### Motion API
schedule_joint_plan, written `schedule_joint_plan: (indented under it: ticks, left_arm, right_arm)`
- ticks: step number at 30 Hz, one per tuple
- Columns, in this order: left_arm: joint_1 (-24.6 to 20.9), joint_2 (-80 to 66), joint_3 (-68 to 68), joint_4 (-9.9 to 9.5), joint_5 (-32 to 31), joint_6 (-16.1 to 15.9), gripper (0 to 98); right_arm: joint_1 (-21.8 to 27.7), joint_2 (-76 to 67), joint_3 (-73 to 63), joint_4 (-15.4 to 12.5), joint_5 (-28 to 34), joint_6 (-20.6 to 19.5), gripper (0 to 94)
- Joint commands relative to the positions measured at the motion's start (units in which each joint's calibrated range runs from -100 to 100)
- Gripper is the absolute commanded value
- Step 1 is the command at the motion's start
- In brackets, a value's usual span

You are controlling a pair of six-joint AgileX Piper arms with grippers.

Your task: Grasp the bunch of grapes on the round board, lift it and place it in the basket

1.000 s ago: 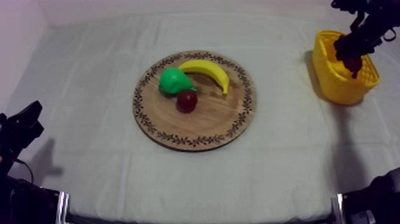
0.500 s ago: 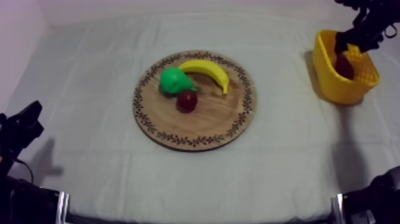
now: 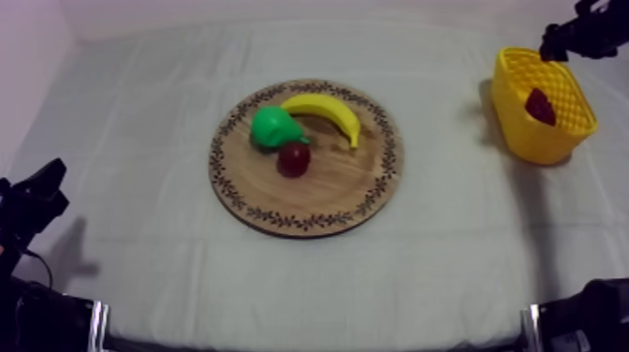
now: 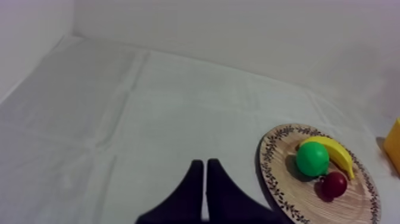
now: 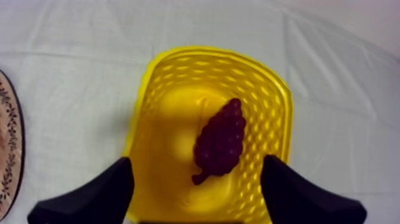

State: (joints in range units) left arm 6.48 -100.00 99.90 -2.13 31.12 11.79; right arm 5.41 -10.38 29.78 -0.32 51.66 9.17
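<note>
The dark purple bunch of grapes [image 5: 221, 140] lies inside the yellow basket [image 5: 161, 119], free of any grip. My right gripper [image 5: 196, 162] hangs open above it, one finger on each side of the basket. Seen from above, the grapes [image 3: 540, 106] rest in the basket [image 3: 524, 140] at the table's right, and the right gripper [image 3: 560, 42] is above the basket's far rim. My left gripper [image 4: 205, 179] is shut on nothing, its fingers forming a narrow wedge over bare cloth; from above, the left gripper [image 3: 47, 183] sits low at the left.
The round wooden board [image 3: 328, 201] at the table's middle holds a banana [image 3: 323, 110], a green pear [image 3: 271, 126] and a small red fruit [image 3: 294, 158]. The board [image 4: 286, 190] also lies right of my left gripper. Bare cloth surrounds board and basket.
My right gripper let go of the grapes and rose out of the basket toward the far right. The grapes now lie in the basket. The left arm has not moved.
</note>
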Motion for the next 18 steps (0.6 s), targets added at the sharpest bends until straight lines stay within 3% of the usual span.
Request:
schedule_joint_plan:
  ticks: [1,18]
  left_arm:
    - [0.0,0.0,0.0,0.00,0.0,0.0,0.1]
    - [0.0,0.0,0.0,0.00,0.0,0.0,0.1]
  right_arm:
    - [-0.4,-10.5,7.1,-0.2,-2.1,-0.1,56.4]
    - [-5.4,-50.9,44.5,1.3,-18.9,-3.6,27.2]
